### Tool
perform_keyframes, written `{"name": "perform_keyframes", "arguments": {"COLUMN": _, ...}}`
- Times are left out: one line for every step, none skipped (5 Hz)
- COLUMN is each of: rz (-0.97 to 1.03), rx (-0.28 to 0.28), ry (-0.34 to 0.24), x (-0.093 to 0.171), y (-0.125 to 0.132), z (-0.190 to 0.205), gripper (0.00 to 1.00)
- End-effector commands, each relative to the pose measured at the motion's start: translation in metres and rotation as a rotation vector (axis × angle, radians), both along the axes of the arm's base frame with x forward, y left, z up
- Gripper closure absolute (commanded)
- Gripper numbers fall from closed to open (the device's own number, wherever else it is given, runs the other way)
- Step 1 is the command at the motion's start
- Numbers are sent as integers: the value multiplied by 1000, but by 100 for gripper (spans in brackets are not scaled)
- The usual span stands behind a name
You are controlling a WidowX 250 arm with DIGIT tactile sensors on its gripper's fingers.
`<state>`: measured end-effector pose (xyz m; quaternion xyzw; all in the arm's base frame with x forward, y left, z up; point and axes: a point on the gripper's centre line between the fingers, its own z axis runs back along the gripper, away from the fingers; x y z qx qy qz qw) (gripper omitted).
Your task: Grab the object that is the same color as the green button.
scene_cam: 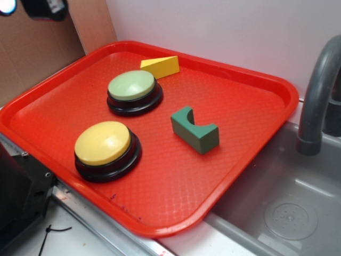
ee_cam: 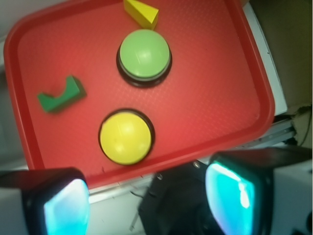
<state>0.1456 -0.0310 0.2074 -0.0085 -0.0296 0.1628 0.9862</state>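
The object, a dark green bridge-shaped block (scene_cam: 194, 130) (ee_cam: 61, 95), lies notch-up on the red tray (scene_cam: 256, 106) (ee_cam: 215, 98), right of centre in the exterior view. The green button (scene_cam: 131, 85) (ee_cam: 145, 54) sits toward the tray's back. In the wrist view my gripper (ee_cam: 151, 205) hovers high above the tray's near edge. It is open, its cyan pads (ee_cam: 66, 208) wide apart with nothing between them. It is well away from the block. In the exterior view only a dark part shows at the top left corner.
A yellow button (scene_cam: 103, 143) (ee_cam: 125, 137) sits at the tray's front left and a yellow wedge (scene_cam: 161, 66) (ee_cam: 142, 13) at its back. A grey sink (scene_cam: 287, 208) with a faucet (scene_cam: 317, 90) lies to the right. A black box (scene_cam: 16, 197) stands front left.
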Motion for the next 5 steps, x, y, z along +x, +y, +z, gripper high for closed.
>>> {"name": "perform_keyframes", "arguments": {"rz": 293, "rx": -98, "ry": -1, "x": 39, "y": -14, "z": -33, "gripper": 0}}
{"name": "perform_keyframes", "arguments": {"rz": 468, "rx": -156, "ry": -83, "x": 57, "y": -26, "z": -56, "gripper": 0}}
{"name": "perform_keyframes", "arguments": {"rz": 553, "rx": -124, "ry": -114, "x": 69, "y": -41, "z": -74, "gripper": 0}}
{"name": "perform_keyframes", "arguments": {"rz": 562, "rx": -94, "ry": -120, "x": 82, "y": -66, "z": -99, "gripper": 0}}
{"name": "perform_keyframes", "arguments": {"rz": 574, "rx": -76, "ry": -106, "x": 93, "y": -74, "z": -123, "gripper": 0}}
